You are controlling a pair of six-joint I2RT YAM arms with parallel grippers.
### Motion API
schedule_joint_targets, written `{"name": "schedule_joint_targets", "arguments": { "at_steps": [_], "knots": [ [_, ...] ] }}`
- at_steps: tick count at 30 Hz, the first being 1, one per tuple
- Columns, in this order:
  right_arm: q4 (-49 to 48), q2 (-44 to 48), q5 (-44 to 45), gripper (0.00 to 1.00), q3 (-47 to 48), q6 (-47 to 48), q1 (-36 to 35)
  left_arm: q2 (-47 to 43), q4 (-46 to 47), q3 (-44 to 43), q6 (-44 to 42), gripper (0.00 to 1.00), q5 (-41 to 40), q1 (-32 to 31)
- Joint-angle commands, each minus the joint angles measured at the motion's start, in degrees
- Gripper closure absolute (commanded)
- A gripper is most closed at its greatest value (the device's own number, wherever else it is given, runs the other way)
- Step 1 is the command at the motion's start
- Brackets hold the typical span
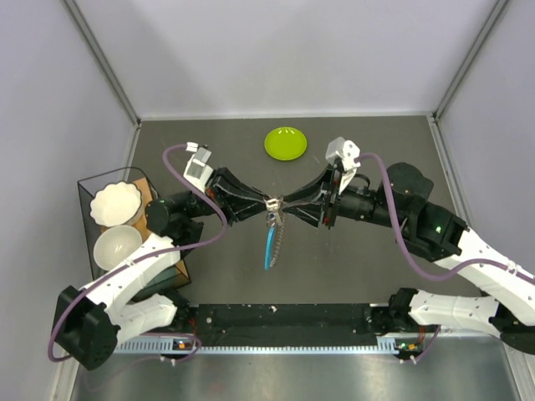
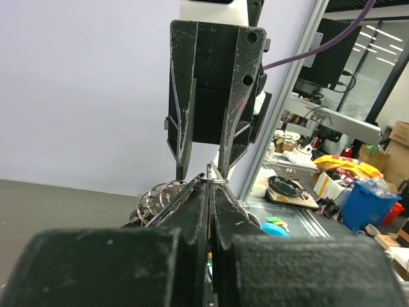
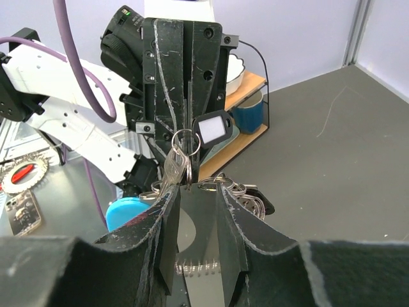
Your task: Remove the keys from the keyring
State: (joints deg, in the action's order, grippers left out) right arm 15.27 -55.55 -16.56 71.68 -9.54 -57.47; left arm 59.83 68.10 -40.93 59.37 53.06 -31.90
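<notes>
My two grippers meet above the table's middle. My left gripper (image 1: 269, 203) is shut on a small split ring (image 2: 215, 179) at the top of the keyring (image 1: 276, 227). The beaded chain and the blue crescent piece (image 1: 267, 249) hang below it. In the right wrist view that ring (image 3: 186, 141) sits in the left gripper's tips (image 3: 185, 128), and a silver key (image 3: 172, 167) hangs from it. My right gripper (image 3: 197, 188) stands just under the ring with its jaws a little apart, its left finger against the key. More loose rings (image 3: 246, 192) bunch behind. No red or blue key heads show.
A lime-green round plate (image 1: 285, 143) lies at the back centre. A wire rack (image 1: 138, 180) at the left holds two white bowls (image 1: 115, 203) and a blue mug (image 3: 248, 114). The enclosure walls stand at the back and on both sides.
</notes>
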Motion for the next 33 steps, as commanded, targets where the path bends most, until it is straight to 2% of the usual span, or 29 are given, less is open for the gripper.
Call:
{"name": "schedule_joint_targets", "arguments": {
  "at_steps": [1,9,22,25,28,29,33],
  "knots": [
    [-3.6,0.4,-0.1,0.71,1.8,0.8,0.1,-0.2,2.7,-0.4,-0.4,1.00,-1.5,0.3],
    [-3.8,-0.5,1.8,0.77,2.0,1.8,-0.4,-0.2,2.7,-0.1,-0.3,1.00,-1.6,0.3],
    [-4.3,-2.5,2.6,0.78,3.2,2.4,-2.4,-0.7,2.0,0.2,-0.8,1.00,-1.7,0.3],
    [-5.2,-2.8,2.9,0.83,3.0,2.9,-2.6,-0.9,1.6,0.5,-1.2,1.00,-1.7,0.3],
    [-5.7,-3.1,2.8,0.93,2.9,2.9,-2.6,-1.1,1.4,0.7,-1.5,1.00,-1.6,0.3],
    [-6.1,-3.2,2.5,1.00,2.9,2.9,-2.6,-1.0,1.2,0.7,-1.7,1.00,-1.6,0.3],
    [-6.7,-3.1,2.0,1.00,2.2,4.2,-2.6,-1.4,-1.9,0.6,-3.2,1.00,-0.8,0.3]
  ]
}}
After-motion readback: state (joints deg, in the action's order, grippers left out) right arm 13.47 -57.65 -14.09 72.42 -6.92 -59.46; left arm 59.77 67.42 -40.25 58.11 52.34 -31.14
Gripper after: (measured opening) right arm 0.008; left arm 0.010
